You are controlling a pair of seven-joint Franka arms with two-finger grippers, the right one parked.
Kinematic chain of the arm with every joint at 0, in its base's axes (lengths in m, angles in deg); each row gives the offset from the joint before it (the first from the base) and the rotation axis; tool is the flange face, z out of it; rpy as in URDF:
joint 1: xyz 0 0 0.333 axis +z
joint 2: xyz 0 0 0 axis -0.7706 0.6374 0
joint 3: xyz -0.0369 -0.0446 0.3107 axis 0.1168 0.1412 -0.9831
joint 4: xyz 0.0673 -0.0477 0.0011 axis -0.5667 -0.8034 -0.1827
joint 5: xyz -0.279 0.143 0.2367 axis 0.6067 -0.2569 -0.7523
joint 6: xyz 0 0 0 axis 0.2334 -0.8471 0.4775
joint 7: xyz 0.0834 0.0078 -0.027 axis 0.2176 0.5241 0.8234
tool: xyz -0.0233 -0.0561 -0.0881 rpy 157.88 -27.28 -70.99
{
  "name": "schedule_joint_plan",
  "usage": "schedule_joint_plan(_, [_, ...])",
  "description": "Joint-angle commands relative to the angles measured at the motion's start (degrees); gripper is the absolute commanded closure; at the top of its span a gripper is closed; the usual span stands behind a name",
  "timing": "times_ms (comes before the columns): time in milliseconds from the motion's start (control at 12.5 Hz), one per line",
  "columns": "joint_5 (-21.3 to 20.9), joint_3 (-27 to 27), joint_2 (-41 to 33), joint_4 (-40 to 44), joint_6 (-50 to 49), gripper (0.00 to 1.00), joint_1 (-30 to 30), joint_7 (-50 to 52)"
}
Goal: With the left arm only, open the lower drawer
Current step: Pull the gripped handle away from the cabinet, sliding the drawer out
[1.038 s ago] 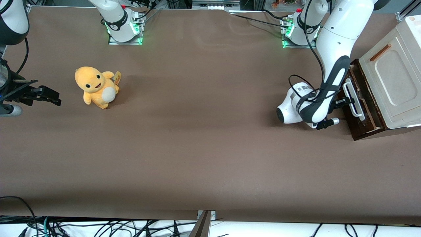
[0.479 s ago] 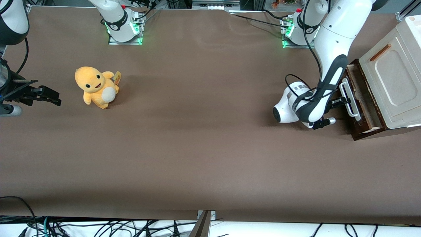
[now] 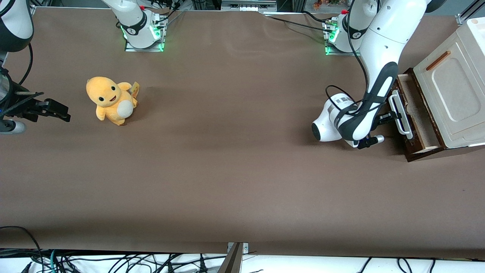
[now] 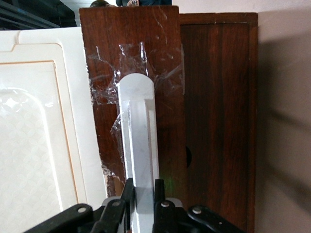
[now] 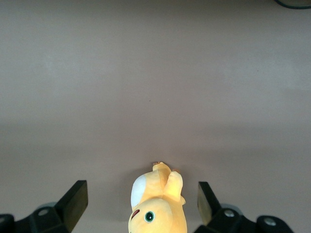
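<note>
The lower drawer [image 3: 416, 113], dark-brown wood with a pale inside, stands partly pulled out from under the cream cabinet [image 3: 452, 91] at the working arm's end of the table. Its white bar handle [image 3: 401, 115] runs across the drawer front. The left arm [image 3: 380, 68] reaches down in front of the drawer, and its black gripper [image 3: 389, 117] meets the handle. In the left wrist view the gripper [image 4: 144, 191] is shut on the white handle [image 4: 139, 141], with one finger [image 4: 128, 191] on each side of the bar. Clear tape covers the drawer front [image 4: 131, 58].
A yellow plush toy [image 3: 111, 100] sits on the brown table toward the parked arm's end, also seen in the right wrist view [image 5: 155, 204]. The arm bases [image 3: 144, 30] [image 3: 343, 34] stand farthest from the front camera. The cream panel [image 4: 34, 145] lies beside the drawer front.
The drawer has slid farther out of the cabinet, showing more of its pale inside. The gripper, holding the handle, and the arm's wrist moved with it toward the parked arm's end.
</note>
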Motion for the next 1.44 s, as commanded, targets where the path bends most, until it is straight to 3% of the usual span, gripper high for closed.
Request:
schedule_joint_plan(0, [3.1,0.9,-0.3,1.6,-3.4,0.95,-0.7,-0.8])
schedule_joint_plan(1358, [6.2,2.6,-0.2,3.5,-4.5,0.95,-0.8,-0.7])
